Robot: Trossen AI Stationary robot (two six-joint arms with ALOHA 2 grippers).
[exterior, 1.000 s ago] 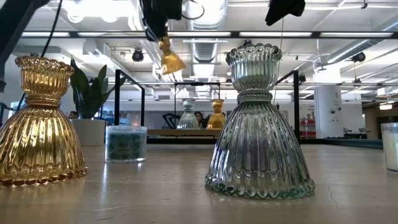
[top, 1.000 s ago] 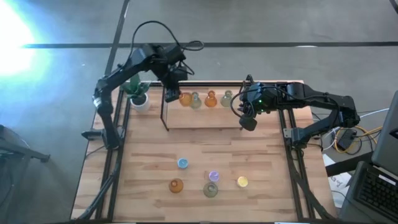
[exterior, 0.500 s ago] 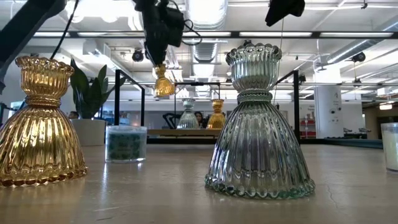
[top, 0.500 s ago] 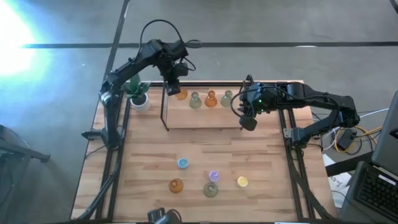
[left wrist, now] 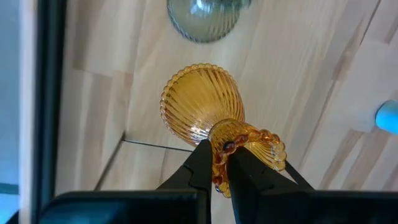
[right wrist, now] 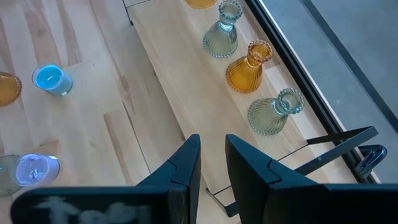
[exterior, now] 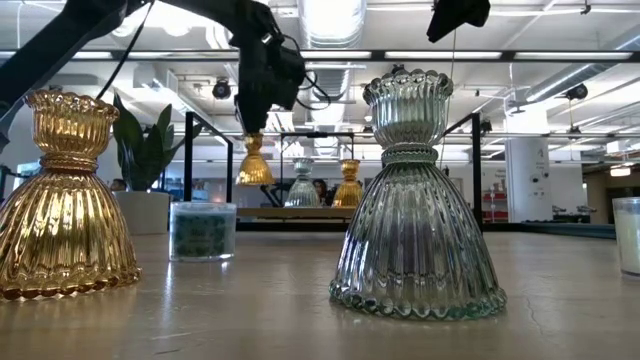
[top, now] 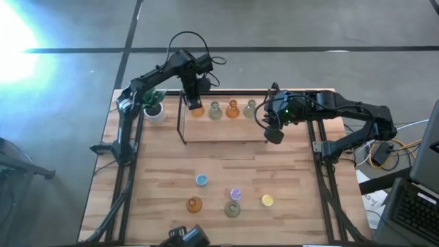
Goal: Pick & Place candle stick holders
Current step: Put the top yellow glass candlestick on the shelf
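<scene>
**Amber holder hangs over the shelf**

Left end effector is clamped on the rim of an amber candle holder, holding it at the end of the row on the raised shelf, a green holder just beside. Right end effector waits by the shelf's other end, fingers slightly parted, empty.

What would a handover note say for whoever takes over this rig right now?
Left gripper: shut on the rim of an amber candle holder, at the raised shelf's left end; whether it rests there I cannot tell.
Right gripper: holds nothing, above the shelf's right end.
Done: green holder, amber holder and green holder stand on the shelf.
Left on the table front: amber holder, green holder, blue, purple and yellow candles.
</scene>
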